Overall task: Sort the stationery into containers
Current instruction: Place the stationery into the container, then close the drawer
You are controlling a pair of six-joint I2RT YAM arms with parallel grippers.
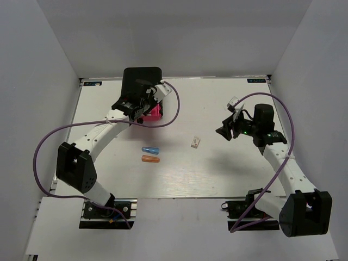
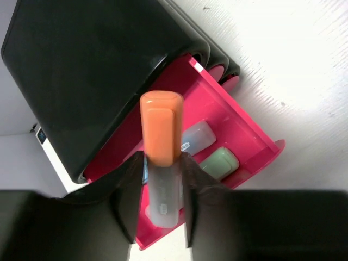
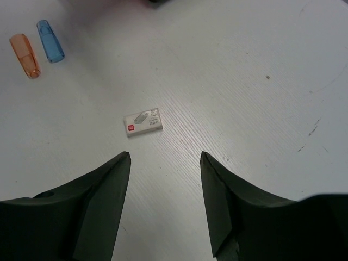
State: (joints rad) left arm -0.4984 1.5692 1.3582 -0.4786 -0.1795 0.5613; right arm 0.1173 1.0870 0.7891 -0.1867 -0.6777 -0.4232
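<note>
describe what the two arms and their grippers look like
The left arm and right arm have white links with bulky black joint housings, and a purple cable loops along each. The left gripper and right gripper have black, tapering fingers.

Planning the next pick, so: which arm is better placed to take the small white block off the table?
Right, probably. The right gripper hangs open and empty just short of the white block. The left gripper is shut on an orange-capped pen over the open pink drawer, farther away.
</note>
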